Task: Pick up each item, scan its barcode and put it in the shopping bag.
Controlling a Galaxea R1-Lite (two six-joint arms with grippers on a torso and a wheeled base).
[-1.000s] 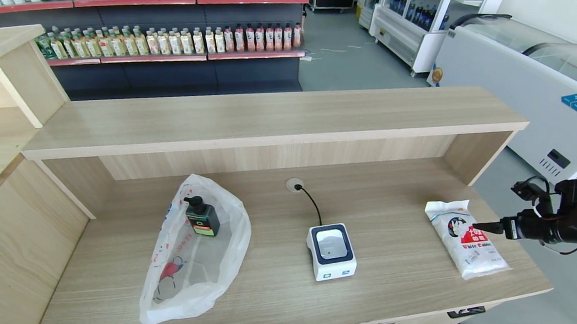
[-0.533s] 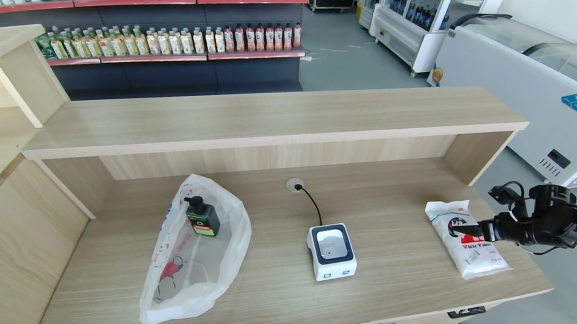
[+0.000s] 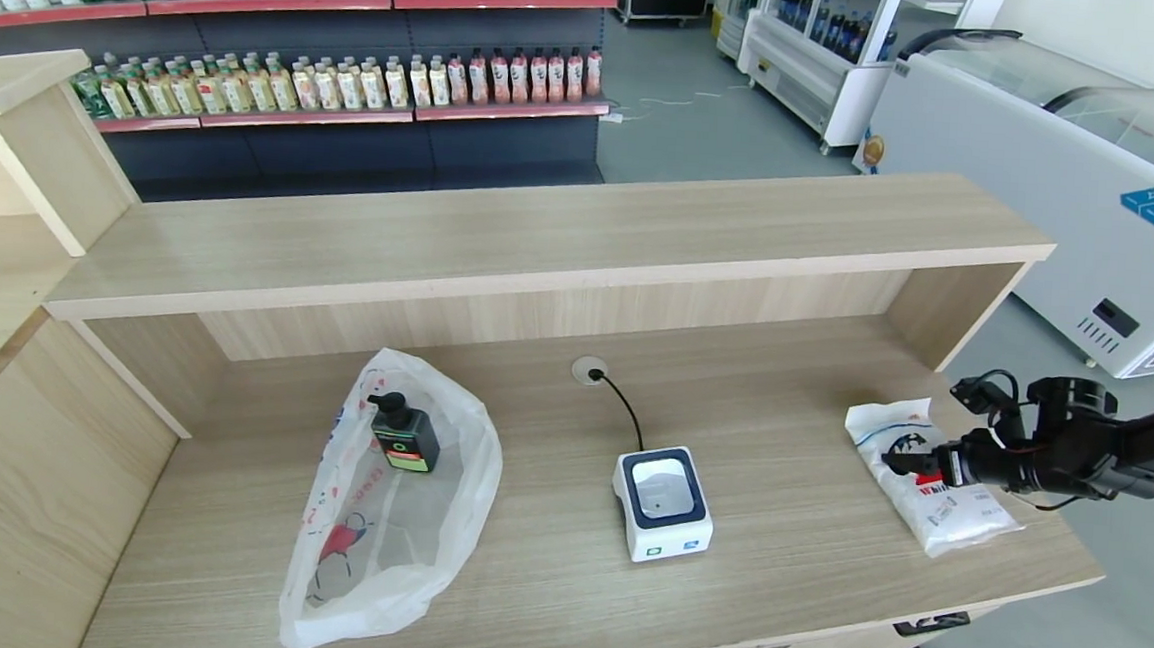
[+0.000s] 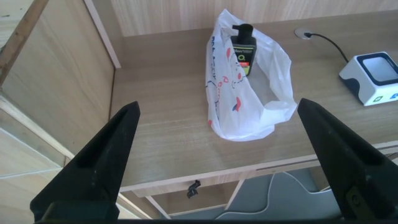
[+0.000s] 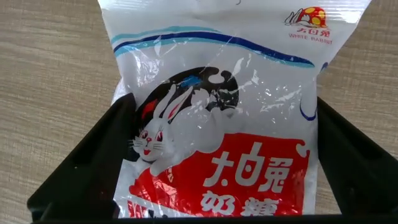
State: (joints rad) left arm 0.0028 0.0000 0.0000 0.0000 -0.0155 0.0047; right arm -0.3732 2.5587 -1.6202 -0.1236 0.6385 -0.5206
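Hand inspection, starting with right hand [image 3: 904, 461]: found low over the candy bag [image 3: 961, 508], reaching in from the 3 o'clock edge of the table [image 3: 804, 548]. Recorded its fingers [image 5: 87, 168] as spread apart, one toward either long edge of the pack, with nothing clamped between them. Unable to confirm whether the tips touch the wrapper or stand just above it.

Located the candy bag flat on the table at 3 o'clock from the scanner [image 3: 663, 503], well apart from it, printed face up. Read its long axis as running from 11 o'clock to 5 o'clock across the table. Noted the hand over the 11 o'clock half, with the gap set across the pack's width, not along its length. Judged that alignment right for a close-and-lift. Flagged two risks: the pack's width takes up nearly the whole gap, and the glossy wrapper looks likely to slip.

Checked left hand [image 4: 219, 104]: spread apart, empty, hanging back from the table's near edge on the side of the shopping bag [image 3: 395, 513]. Placed that bag at 9 o'clock from the scanner, with a pump bottle [image 3: 405, 436] already standing in it. Rated the right hand far nearer to the candy bag. Expect the pick to fall to it, then a carry towards 9 o'clock to the scanner.
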